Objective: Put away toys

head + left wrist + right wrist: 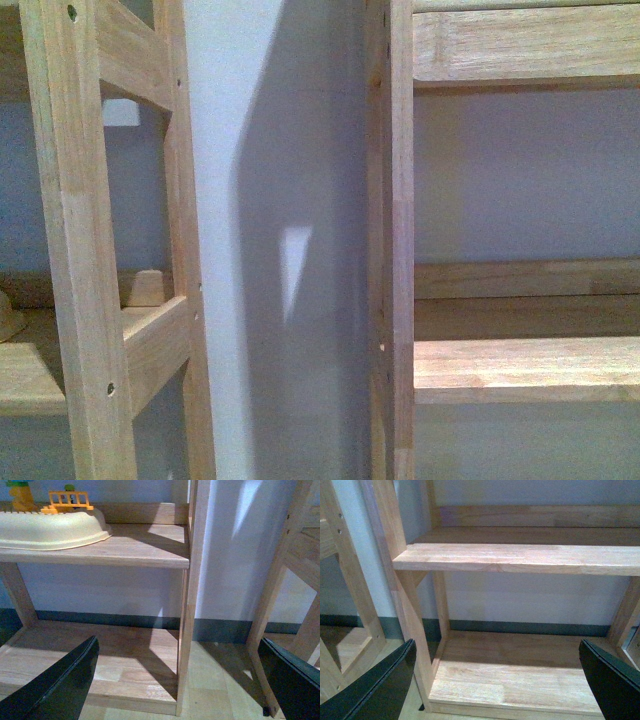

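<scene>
Front view: only two pale wooden shelf units, the left one (90,250) and the right one (500,200), with a strip of white wall (280,200) between them. No arm or gripper in sight here. At the far left edge, a cream rounded object (8,320) on the left unit's shelf, cut off, hard to identify. No orange-yellow plush toy to be seen.

Left wrist view: something the front view barely shows, namely a wide cream plastic tray (55,527) resting on the upper wooden shelf board (140,547), with an orange toy fence piece (70,501) and a yellow toy figure with a green top (20,495) behind it, the figure cut off by the frame's edge. Below, a bare lower shelf (100,660) and a dark grey skirting strip (225,629). Left gripper (182,680) spread wide, its two black fingers (60,685) at opposite edges of the frame, holding and touching nothing.

Right wrist view: a different unit, with an upper wooden board (520,557) and a bottom board (520,675), nothing lying on either. Right gripper (497,680) likewise wide apart, black fingers (375,690) clear of the wood, nothing between them. Plush toy not visible in any view; location impossible to tell.
</scene>
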You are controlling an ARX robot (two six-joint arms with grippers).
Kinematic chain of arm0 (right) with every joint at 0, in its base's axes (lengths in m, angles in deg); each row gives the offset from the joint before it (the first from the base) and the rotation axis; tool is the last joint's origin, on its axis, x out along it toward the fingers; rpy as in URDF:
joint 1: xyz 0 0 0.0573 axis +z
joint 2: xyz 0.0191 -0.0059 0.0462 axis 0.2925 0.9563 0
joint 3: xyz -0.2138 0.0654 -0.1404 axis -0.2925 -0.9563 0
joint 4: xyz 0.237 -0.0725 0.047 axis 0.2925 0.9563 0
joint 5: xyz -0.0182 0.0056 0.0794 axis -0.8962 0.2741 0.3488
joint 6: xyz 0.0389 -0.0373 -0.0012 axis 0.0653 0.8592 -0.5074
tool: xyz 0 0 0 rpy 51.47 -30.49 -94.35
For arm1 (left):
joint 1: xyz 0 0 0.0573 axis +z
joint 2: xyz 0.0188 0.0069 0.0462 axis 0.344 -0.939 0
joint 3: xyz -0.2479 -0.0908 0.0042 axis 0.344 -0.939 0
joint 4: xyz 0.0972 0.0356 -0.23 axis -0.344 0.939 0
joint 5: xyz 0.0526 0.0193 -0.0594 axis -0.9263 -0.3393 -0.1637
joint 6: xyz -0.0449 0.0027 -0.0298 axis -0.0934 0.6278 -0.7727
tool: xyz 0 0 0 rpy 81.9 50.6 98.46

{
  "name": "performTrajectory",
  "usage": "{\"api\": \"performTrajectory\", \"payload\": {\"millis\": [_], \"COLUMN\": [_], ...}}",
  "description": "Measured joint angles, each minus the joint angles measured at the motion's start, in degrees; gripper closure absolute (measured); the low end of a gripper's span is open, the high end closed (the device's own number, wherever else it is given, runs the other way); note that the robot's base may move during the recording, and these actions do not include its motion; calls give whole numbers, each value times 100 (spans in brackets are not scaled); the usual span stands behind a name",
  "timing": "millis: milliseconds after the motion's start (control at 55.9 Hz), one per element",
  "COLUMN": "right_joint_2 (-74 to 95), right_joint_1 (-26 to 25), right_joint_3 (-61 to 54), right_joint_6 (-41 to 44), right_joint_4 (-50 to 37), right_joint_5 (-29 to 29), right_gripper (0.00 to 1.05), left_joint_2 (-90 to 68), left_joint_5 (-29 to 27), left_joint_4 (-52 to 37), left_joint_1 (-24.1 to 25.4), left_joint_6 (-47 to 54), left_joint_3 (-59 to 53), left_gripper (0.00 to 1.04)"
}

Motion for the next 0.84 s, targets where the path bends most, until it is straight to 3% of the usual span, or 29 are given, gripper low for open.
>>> {"api": "performTrajectory", "payload": {"millis": [840], "right_joint_2": [0], "right_joint_1": [0], "right_joint_3": [0], "right_joint_6": [0], "right_joint_4": [0], "right_joint_5": [0], "right_gripper": [7], "left_joint_2": [0], "left_joint_5": [0], "left_joint_4": [0], "left_joint_1": [0], "left_joint_6": [2], "left_joint_3": [0], "left_gripper": [6]}}
